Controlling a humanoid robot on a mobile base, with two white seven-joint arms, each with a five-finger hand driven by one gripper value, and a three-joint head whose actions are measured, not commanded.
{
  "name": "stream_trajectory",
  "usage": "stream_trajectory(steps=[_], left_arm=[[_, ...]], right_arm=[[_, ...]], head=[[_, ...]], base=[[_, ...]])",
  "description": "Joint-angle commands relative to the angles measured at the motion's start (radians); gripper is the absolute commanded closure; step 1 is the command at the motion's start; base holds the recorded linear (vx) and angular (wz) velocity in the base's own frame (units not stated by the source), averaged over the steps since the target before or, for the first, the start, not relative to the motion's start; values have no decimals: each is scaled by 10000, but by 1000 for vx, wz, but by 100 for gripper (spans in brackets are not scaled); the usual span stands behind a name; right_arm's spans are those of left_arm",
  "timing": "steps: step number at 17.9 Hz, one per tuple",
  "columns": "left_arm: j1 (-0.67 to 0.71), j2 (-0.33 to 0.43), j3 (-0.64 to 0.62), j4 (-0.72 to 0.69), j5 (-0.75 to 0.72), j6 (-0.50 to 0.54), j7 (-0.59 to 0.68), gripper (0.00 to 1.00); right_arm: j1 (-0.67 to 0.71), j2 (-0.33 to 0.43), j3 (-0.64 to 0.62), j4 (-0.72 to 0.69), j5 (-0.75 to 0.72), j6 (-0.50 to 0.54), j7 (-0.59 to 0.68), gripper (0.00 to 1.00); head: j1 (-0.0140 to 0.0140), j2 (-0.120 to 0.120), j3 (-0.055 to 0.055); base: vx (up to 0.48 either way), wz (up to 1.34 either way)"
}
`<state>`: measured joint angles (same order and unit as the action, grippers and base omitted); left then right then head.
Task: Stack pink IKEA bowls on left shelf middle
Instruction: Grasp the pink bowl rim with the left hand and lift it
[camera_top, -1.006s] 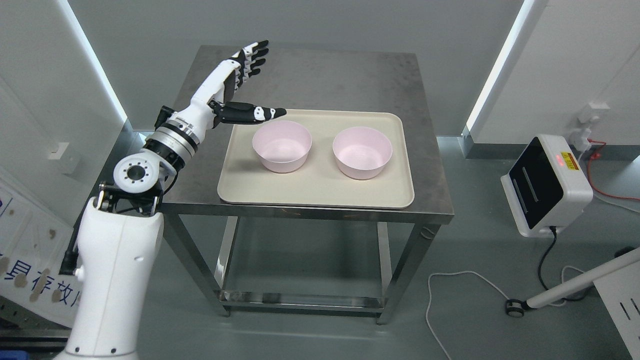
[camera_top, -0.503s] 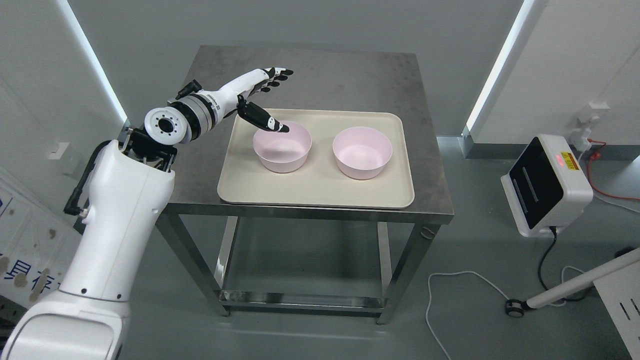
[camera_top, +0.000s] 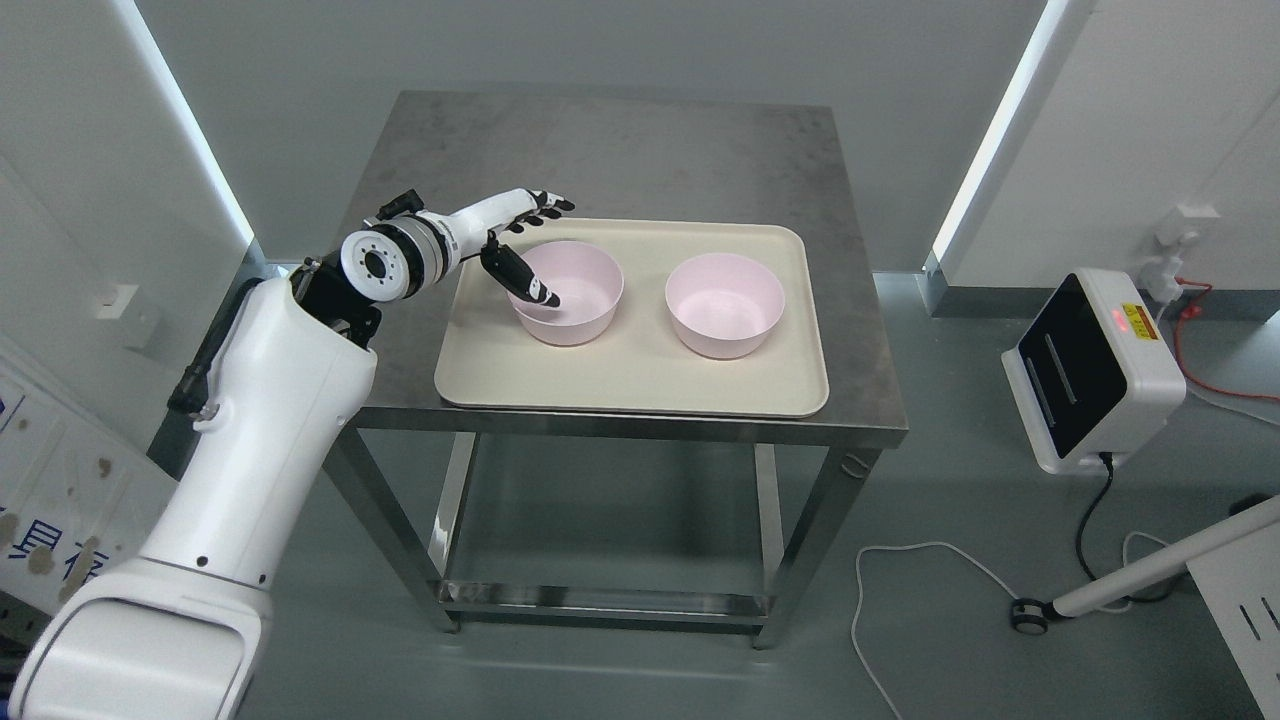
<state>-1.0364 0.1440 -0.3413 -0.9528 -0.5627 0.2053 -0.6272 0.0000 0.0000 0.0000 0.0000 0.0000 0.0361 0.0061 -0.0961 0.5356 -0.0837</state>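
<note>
Here, two pale pink bowls (camera_top: 565, 290) upright on beige tray (camera_top: 640, 385), left hand (camera_top: 515, 225) fingers (camera_top: 545, 205) spread.

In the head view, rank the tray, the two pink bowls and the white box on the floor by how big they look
1. beige tray
2. white box
3. left pink bowl and right pink bowl: alike, so unranked; the left robot hand partly covers the left one.
</note>
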Motion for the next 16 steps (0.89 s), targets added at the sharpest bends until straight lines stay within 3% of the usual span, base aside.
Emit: stream_trajectory(steps=[1,4,16], left_arm=[[-21,-396,-377,1107,-264,-13,120,23],[-21,-626,-131,1122,-263,-13,151,40],[-113,-1011,573,1137,-263,-364,595,91]], right_arm=[[15,-175,-107,-337,0,-8,0,0],[15,-175,-107,-337,0,-8,0,0],[15,-175,-107,-337,0,-8,0,0]], head=[[0,0,0],[0,0,0],[0,2,0]], base=[[0,0],[0,0],[0,0]])
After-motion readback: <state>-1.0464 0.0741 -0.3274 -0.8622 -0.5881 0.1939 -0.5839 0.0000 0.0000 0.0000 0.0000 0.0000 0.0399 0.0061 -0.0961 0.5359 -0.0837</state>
